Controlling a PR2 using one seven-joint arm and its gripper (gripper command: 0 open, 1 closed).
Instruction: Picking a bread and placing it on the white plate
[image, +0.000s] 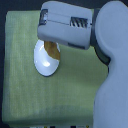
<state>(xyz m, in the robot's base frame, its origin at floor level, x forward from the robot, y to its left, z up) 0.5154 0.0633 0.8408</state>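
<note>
We see the golden-brown, bumpy bread roll lying at the top end of the round, shiny white plate. Only part of the bread shows, because the big grey and white robot arm hangs right over it and hides the rest. We cannot see the gripper's fingers at all, so we cannot tell if they are open, closed, or holding the bread. The plate sits on a soft yellow-green cloth that covers the table. We think the bread is already on the plate, or very nearly. But it sits near the plate's rim, not in the middle. If the fingers are sticking to it when the arm lifts, the bread could get dragged or roll off onto the cloth.
</note>
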